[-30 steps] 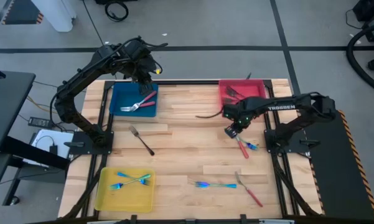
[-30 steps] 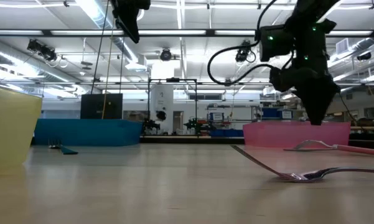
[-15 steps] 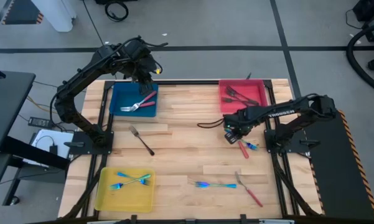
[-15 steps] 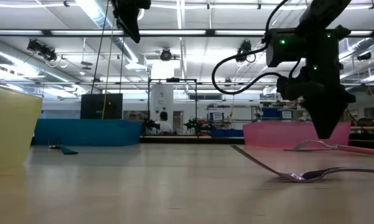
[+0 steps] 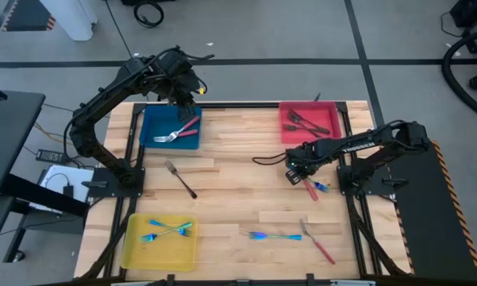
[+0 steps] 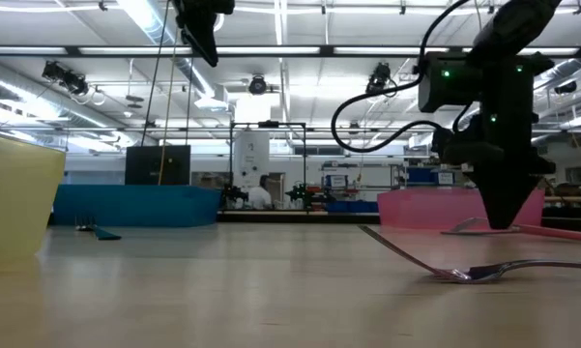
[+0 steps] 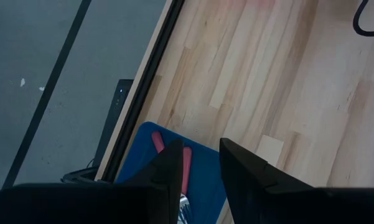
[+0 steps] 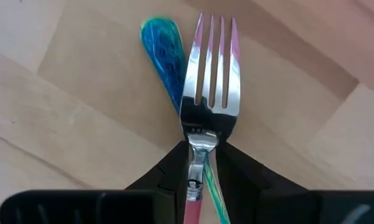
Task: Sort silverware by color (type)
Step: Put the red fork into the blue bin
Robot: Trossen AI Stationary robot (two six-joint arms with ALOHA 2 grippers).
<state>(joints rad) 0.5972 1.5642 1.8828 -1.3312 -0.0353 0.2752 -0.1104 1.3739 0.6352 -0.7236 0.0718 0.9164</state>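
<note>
While the high view places the right gripper (image 5: 295,174) low over the table (image 5: 238,191), just in front of the red tray (image 5: 284,127), only the right wrist view resolves what is at its fingers: a red-handled fork (image 8: 206,93) has its neck between part-open fingers (image 8: 165,180), not yet gripped, lying across a blue-cyan utensil (image 8: 165,53) on the wood. From the low view, contact between fingertips and table cannot be confirmed. Dark grey forks (image 5: 308,121) are seen inside the red tray. The left gripper (image 5: 185,102) is held above the blue tray (image 5: 149,131), across the table from the red tray, its fingers (image 7: 168,171) slightly parted and holding nothing.
</note>
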